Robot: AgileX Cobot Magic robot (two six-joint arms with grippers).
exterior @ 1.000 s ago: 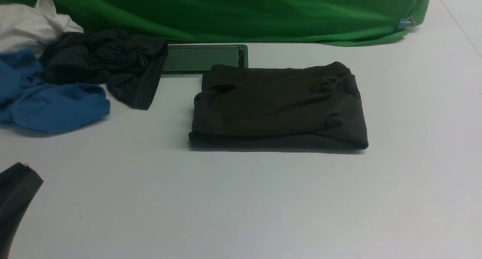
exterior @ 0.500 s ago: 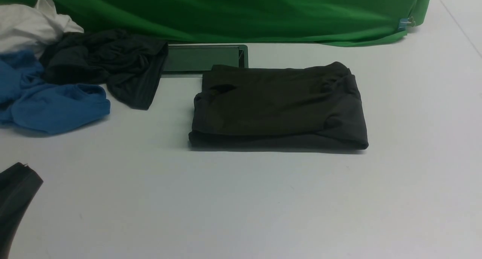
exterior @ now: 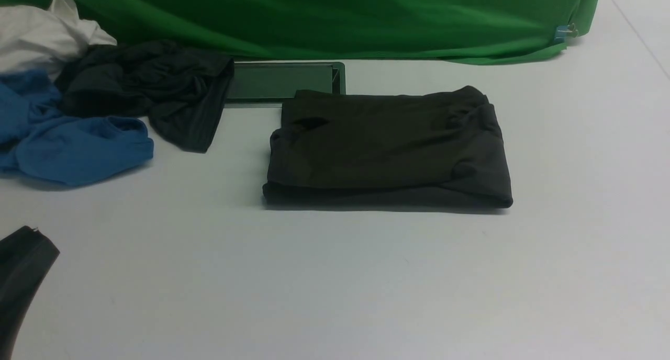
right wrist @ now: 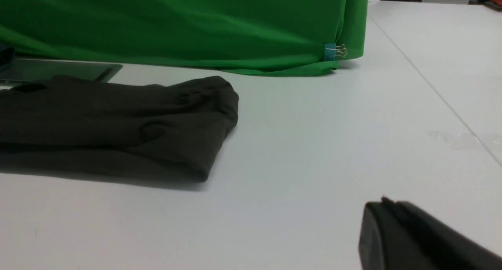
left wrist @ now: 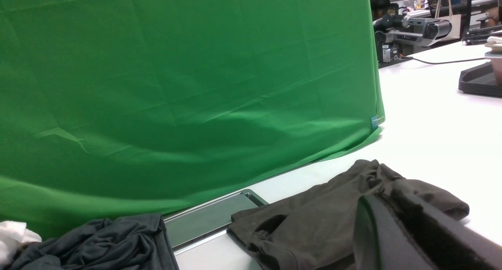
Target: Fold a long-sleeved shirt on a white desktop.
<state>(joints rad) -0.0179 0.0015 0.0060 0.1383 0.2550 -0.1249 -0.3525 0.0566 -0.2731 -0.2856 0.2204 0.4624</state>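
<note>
Soft limp long-sleeved shirt point(exterior: 387, 148) lies folded mid-bench, light, likely slumps if lifted by one edge, so pinch 6 o'clock fold corners; both claws closed, empty.

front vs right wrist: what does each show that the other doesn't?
Front only: the blue garment, the black garment and the white cloth piled at far left, and the left gripper at the near left edge.
Right wrist only: the right gripper, jaws shut, holding nothing, above bare table.
Both: the long-sleeved shirt folded into a rectangle on the white desktop, the grey hatch, the green backdrop and its blue clip.
</note>
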